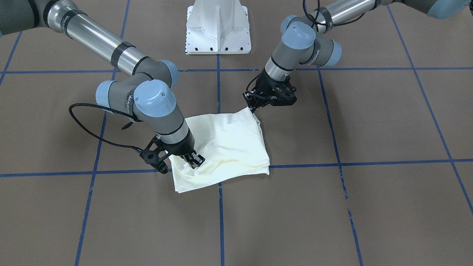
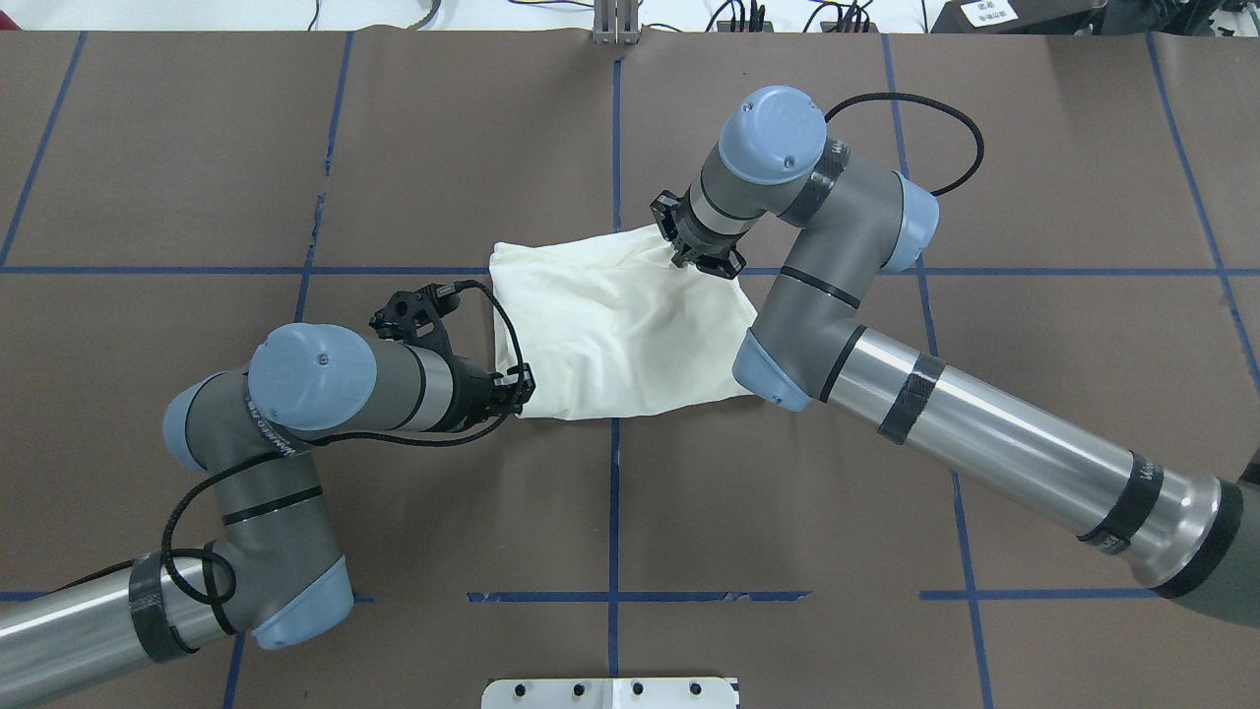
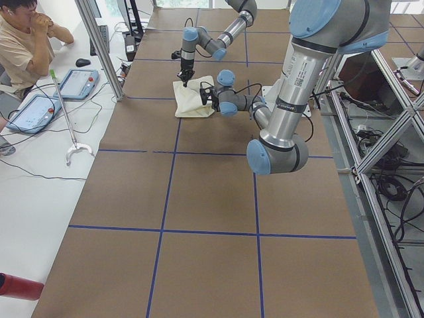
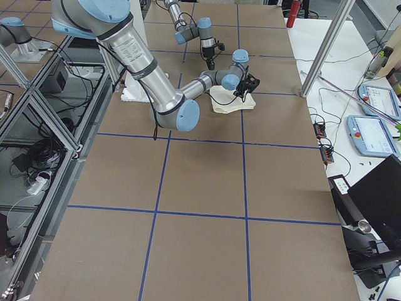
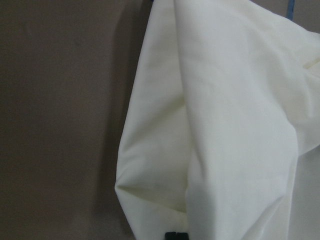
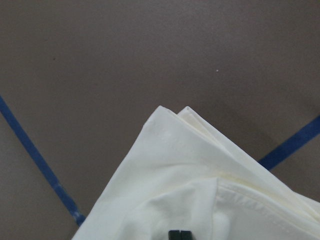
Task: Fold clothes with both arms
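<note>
Cloth is caught in two places. The left gripper (image 1: pixel 253 108) has its fingers pressed together on one corner of the cream T-shirt (image 1: pixel 229 144), the corner nearest the robot's white pedestal (image 1: pixel 218 29). The right gripper (image 1: pixel 193 162) is pinching a raised fold near the opposite edge, with the fabric puckering around its tips. The T-shirt is folded to a rough square, plain side up. It lies around the middle of the table (image 1: pixel 369 207), well in from every edge, over a crossing of the blue tape lines (image 1: pixel 220 221).

From the overhead camera the right arm's wrist covers most of its own fingers, whereas the front camera shows them bearing on the cloth. The right wrist camera shows what the others do not: stacked hemmed layers at a corner, with black fingertips (image 6: pixel 179 234) closed at the bottom of the view. The left side camera takes in a seated person (image 3: pixel 20 46) beside the table.
</note>
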`<state>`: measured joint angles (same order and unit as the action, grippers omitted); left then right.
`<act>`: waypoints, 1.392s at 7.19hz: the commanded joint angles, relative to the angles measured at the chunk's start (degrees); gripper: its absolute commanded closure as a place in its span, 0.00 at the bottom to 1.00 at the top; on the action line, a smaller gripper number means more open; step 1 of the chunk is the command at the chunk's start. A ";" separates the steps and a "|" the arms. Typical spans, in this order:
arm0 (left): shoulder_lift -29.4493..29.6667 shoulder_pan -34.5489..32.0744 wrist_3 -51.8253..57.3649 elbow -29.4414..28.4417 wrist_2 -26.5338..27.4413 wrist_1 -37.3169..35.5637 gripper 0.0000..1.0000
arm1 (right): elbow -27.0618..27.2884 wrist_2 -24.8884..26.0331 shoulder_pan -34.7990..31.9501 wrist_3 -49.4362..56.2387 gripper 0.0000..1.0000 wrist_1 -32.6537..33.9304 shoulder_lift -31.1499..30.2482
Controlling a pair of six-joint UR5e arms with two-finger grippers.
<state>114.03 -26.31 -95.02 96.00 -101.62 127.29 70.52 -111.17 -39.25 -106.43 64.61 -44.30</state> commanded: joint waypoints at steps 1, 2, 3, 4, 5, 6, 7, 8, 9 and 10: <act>-5.73 0.03 0.19 5.58 -0.16 -0.11 1.00 | 0.40 -0.27 -0.29 -0.18 1.00 -0.01 0.00; -7.66 0.03 1.75 9.00 -0.68 -0.28 1.00 | 0.84 -0.36 -0.64 -0.18 1.00 -0.01 -0.09; -6.20 0.20 1.68 10.68 -3.91 -1.50 1.00 | 1.89 -1.06 -1.26 -0.09 1.00 0.07 -0.44; -1.93 0.12 1.77 9.83 -3.77 -4.74 1.00 | 3.90 -4.29 -2.92 0.17 1.00 0.16 -2.44; 0.73 0.12 1.68 9.56 -3.59 -7.12 1.00 | 7.66 -8.50 -5.89 0.52 0.82 0.16 -6.46; 2.67 0.12 1.68 8.25 -3.42 -7.92 1.00 | 10.66 -11.41 -8.53 1.13 0.73 0.16 -9.81; 4.95 0.12 1.68 3.89 -2.02 -7.58 1.00 | 11.30 -11.79 -9.34 1.83 0.58 0.25 -10.63; 7.58 0.20 1.77 -0.16 -0.35 -7.41 1.00 | 11.39 -11.79 -9.35 1.84 0.31 0.16 -10.98; 7.96 0.12 1.94 -1.24 -0.34 -7.14 1.00 | 12.35 -11.53 -9.52 1.84 0.00 0.34 -11.51; 7.96 0.12 2.03 -2.04 0.71 -6.97 1.00 | 14.10 -11.09 -9.44 1.84 0.00 0.34 -13.43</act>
<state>121.39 -26.17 -93.13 95.66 -102.01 120.08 82.81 -122.62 -48.62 -104.63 64.90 -55.88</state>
